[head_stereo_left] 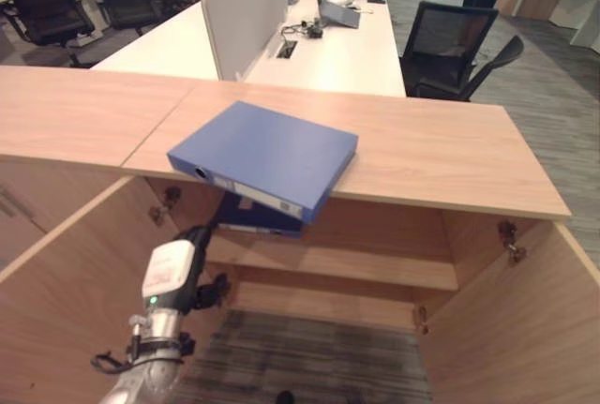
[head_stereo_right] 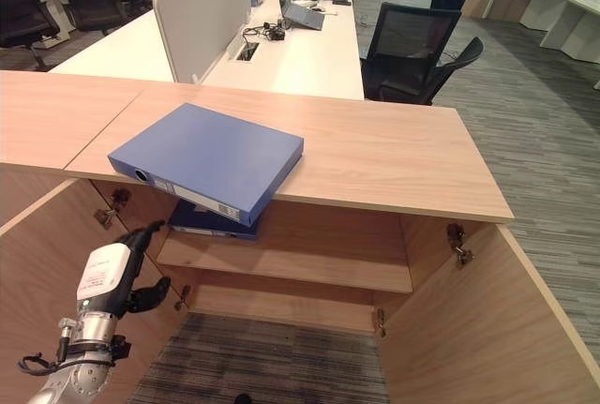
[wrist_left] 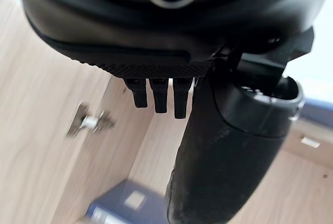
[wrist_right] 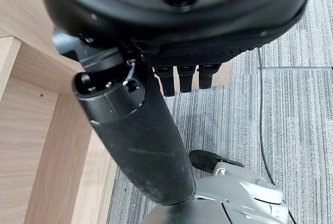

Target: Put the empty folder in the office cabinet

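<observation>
So far the task looks hardly begun: the blue folder (head_stereo_left: 267,156) lies flat on the wooden counter (head_stereo_left: 441,156), and one corner hangs over the front edge above the open cabinet (head_stereo_right: 281,263). A second blue folder (head_stereo_right: 211,221) is already on the shelf (head_stereo_right: 309,263) inside, just under the first one. The left hand (head_stereo_right: 131,259) is raised in front of the cabinet opening, below the folder and apart from it; its fingers (wrist_left: 156,96) are straight and released, holding nothing. The right hand (wrist_right: 156,130) hangs low over the grey carpet (wrist_right: 291,115), its fingers also relaxed and empty. I judge that grasping, lowering and placing all remain. The folder is a hard, smooth box shape with a spine label and a round finger hole; the counter and doors are pale laminate with wood grain.
</observation>
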You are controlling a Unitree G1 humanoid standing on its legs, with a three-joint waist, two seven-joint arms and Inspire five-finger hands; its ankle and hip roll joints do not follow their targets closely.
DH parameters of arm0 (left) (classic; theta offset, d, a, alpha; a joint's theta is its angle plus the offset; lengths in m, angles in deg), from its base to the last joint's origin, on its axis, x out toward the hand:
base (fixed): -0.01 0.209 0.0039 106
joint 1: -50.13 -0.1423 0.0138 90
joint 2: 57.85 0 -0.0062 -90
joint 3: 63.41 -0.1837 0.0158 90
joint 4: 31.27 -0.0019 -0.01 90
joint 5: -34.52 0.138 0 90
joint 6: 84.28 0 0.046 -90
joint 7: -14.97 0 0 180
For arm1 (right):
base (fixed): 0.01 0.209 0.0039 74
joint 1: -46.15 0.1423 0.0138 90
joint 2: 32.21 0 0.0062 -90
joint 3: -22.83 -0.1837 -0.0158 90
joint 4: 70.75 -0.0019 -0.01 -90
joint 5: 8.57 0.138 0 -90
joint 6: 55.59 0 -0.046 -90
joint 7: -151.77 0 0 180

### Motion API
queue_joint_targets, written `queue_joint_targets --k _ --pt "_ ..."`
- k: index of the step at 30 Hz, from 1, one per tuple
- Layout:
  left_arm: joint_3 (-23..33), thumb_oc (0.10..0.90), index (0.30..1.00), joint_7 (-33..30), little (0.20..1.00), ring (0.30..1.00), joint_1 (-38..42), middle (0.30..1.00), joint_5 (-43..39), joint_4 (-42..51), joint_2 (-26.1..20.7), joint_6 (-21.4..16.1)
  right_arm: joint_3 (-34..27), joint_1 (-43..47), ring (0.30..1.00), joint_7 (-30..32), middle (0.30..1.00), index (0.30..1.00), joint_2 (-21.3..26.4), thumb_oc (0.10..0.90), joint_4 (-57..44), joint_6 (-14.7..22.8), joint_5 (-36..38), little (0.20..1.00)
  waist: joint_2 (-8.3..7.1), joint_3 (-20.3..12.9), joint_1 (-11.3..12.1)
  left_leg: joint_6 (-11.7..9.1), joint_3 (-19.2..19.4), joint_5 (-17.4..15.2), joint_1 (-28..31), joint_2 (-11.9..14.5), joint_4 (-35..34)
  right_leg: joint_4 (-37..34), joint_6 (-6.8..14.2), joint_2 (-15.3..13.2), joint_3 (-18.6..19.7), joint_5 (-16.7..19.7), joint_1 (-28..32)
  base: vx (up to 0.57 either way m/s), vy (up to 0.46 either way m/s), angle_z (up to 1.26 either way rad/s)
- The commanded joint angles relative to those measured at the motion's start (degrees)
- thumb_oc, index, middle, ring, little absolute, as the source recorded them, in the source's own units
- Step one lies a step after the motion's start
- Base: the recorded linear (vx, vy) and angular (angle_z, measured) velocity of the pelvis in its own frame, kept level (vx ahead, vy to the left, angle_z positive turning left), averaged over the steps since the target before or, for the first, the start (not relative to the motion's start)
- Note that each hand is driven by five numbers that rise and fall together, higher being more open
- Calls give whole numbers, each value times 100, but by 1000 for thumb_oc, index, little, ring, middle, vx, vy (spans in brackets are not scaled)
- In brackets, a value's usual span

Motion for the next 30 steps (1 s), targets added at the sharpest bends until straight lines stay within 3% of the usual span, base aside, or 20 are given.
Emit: queue_joint_targets --k 1,10,30 --pt "539 800 900 -459 900 900 693 900 283 749 -387 -337 194 464 900 95 900 900 214 800 -37 78 -130 900 -1 182 19 -290 -165 -680 319 226 4 176 568 -326 -4 -558 243 -13 -30 0" --pt "819 800 900 -504 900 900 820 900 435 1619 -803 -454 263 432 900 112 900 900 321 800 5 53 -276 900 136 204 -18 -337 -145 -642 301 254 4 92 554 -281 -4 -526 233 -17 -13 0" --pt "753 800 900 -650 900 900 1511 900 321 2231 -1148 -539 391 412 900 208 900 900 361 800 58 12 -378 900 343 182 -183 -376 -49 -658 386 265 4 55 547 -229 5 -541 272 2 -2 0"
